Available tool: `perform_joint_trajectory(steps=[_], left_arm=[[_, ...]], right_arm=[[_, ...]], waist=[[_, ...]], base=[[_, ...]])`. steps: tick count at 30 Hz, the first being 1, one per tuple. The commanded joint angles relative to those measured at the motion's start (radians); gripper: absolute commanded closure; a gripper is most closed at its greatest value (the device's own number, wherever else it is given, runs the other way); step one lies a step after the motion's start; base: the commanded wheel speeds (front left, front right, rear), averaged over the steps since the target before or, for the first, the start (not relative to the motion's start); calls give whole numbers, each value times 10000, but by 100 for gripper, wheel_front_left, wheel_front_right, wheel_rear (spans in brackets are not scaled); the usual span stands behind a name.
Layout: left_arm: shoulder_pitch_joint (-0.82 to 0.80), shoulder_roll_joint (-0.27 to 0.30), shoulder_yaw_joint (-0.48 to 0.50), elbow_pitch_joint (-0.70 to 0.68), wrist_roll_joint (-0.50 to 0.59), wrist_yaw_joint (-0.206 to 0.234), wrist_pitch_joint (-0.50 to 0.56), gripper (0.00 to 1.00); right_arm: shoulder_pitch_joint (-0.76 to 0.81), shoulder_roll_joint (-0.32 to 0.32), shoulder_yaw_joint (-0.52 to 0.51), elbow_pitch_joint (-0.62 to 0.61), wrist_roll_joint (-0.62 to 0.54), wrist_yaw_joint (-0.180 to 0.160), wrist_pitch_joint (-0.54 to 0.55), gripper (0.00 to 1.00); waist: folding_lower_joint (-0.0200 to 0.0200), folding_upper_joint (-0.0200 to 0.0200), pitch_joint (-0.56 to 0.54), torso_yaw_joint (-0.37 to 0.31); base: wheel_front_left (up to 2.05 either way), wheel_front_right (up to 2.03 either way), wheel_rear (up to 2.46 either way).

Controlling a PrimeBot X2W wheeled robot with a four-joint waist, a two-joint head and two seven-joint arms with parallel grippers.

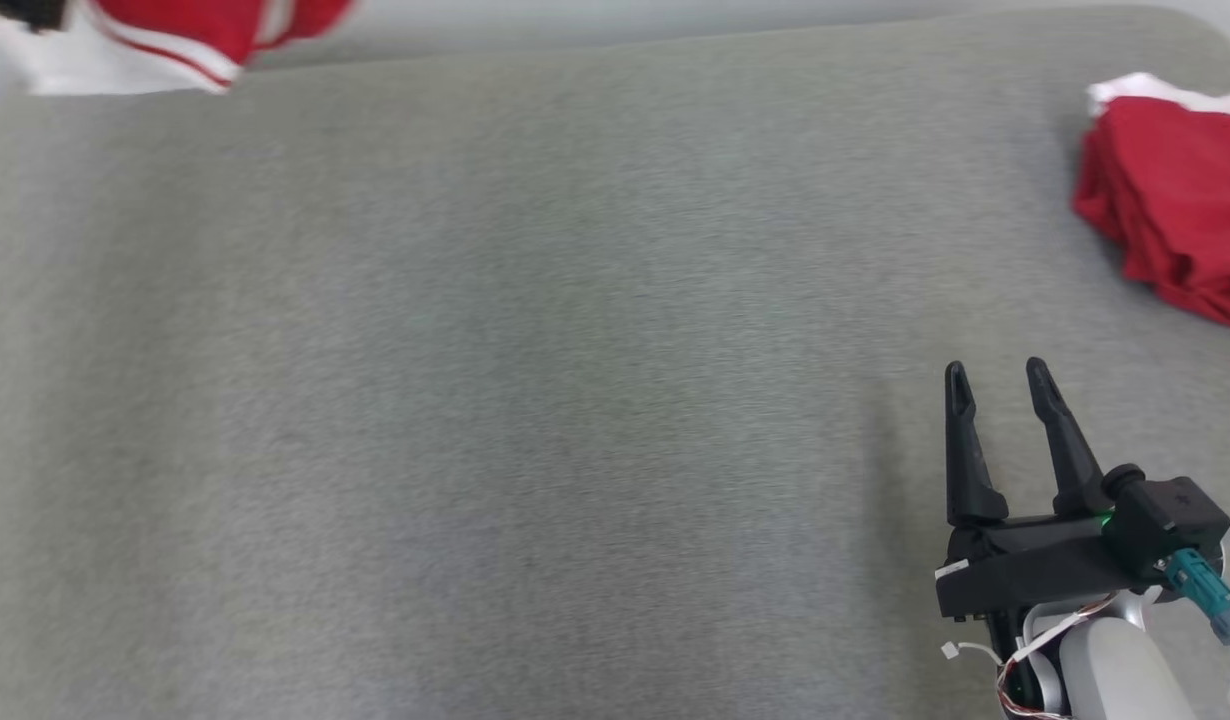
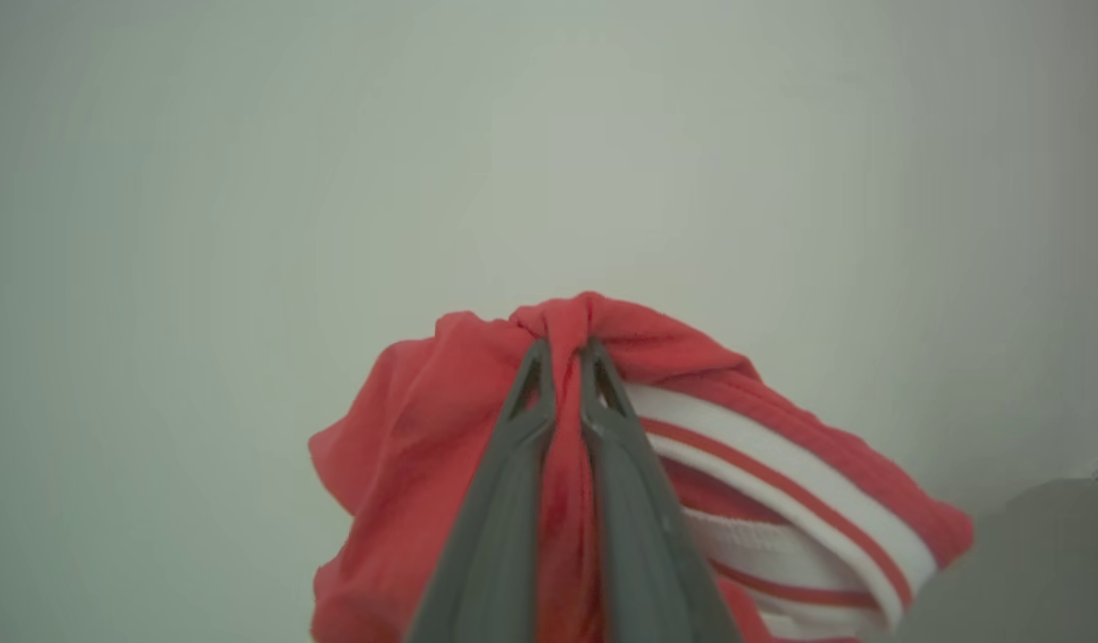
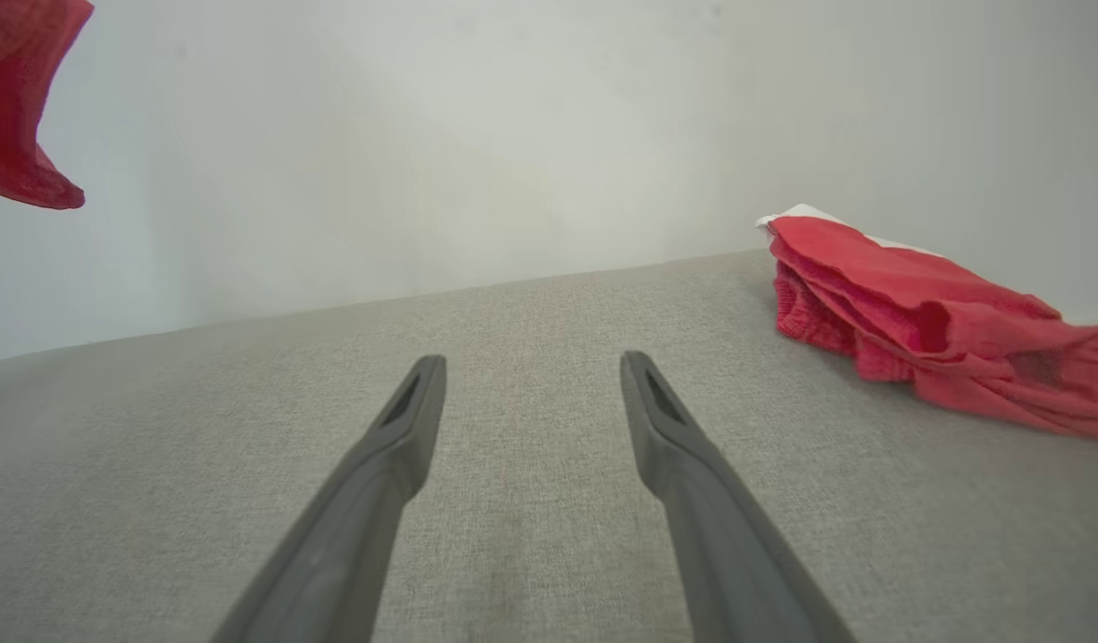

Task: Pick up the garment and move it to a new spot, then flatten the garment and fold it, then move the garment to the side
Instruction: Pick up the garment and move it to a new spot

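At the far left, the left gripper [image 2: 562, 353] is pressed together on a bunch of the red garment [image 1: 205, 25], which has white stripes along its band. The garment hangs lifted above the back left corner of the grey fabric surface [image 1: 475, 350]. The middle of the surface is bare. Toward the lower right, the right gripper [image 1: 997, 370] is well above the surface with its fingers spread and nothing between them. At the far right edge lies a second red garment [image 1: 1175, 200], folded, with some white showing at its back.
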Motion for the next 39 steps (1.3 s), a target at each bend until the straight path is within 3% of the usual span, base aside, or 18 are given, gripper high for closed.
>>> perform_joint_trajectory(steps=[1,14,19,25,26,27,28,34,39], left_arm=[[163,-215,-136,-382,-146,59,167,100],[2501,-1918,-1564,-2000,-386,492,622,100],[4133,-2491,-1818,-1785,-827,813,222,100],[5631,-2834,-2292,-1067,-873,870,-189,100],[5863,-2908,-2434,-895,-836,834,-235,88],[6043,-2989,-2550,-733,-822,808,-314,64],[6151,-3020,-2683,-580,-730,799,-362,0],[6177,-3185,-2560,-294,-760,861,-1134,0],[6379,-2933,-2031,-660,-660,1076,-1533,0]], right_arm=[[134,90,44,80,116,-28,-89,0],[407,271,82,399,319,-28,-181,0],[484,294,123,356,374,-28,-185,0],[461,299,253,428,513,-28,-186,0],[447,297,283,443,543,-28,-187,0],[443,296,278,457,523,-28,-187,0],[451,297,306,476,524,-28,-187,0],[637,294,346,528,402,-28,-188,0],[870,292,335,516,275,-28,-187,0]], waist=[[2,0,-446,-873],[2,0,-636,-2139],[2,0,-592,-2203],[2,0,-634,-2142],[2,0,-653,-2100],[2,0,-677,-2033],[2,0,-704,-1975],[2,0,-1165,-1533],[2,0,-1702,-1097]], base=[[0,0,0],[0,0,0],[0,0,0],[0,0,0],[0,0,0],[0,0,0],[0,0,0],[0,0,0],[0,0,0]])
